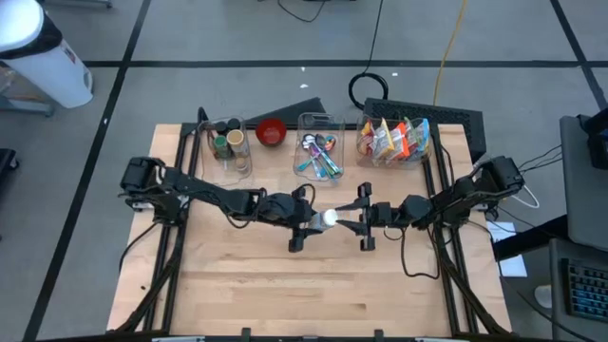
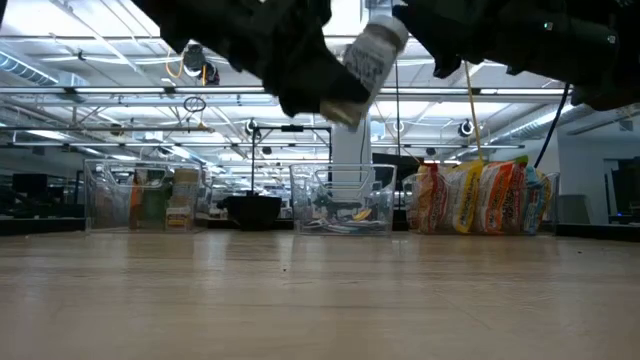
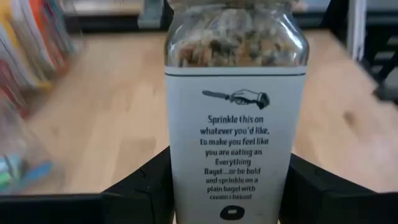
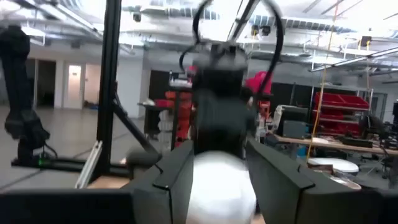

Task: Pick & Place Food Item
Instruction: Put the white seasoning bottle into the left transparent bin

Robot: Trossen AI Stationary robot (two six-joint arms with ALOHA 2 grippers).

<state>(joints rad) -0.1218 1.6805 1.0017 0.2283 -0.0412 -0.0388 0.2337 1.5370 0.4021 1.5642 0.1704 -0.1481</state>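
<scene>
A glass seasoning jar [image 3: 235,118] with a white printed label and a white cap [image 1: 328,219] hangs in the air over the middle of the table, tilted with its cap end up [image 2: 385,32]. My left gripper [image 1: 315,220] comes from the table's left and is shut on the jar's lower body. From the right, my right gripper [image 4: 219,180] meets it, with its fingers part open on either side of the white cap. The jar touches nothing else. My left gripper pinches the jar's lower body [image 3: 180,186] between its two fingers, one on each side of the label. The fingers reach from the table's left, slanting slightly down. The jar is lifted clear of the table, tilted, cap end up. My right gripper has the white cap [image 4: 221,177] between its two fingers [image 4: 277,177], not yet shut on it. It reaches from the table's right, slanting slightly up. The cap fills the gap between the fingers, and my left arm shows right behind it.
Along the far edge stand a clear bin of jars and cans [image 1: 229,145], a red bowl [image 1: 272,131], a clear bin of utensils [image 1: 319,152] and a clear bin of snack packets [image 1: 393,141]. Bare wooden tabletop [image 1: 304,294] lies nearer than the arms.
</scene>
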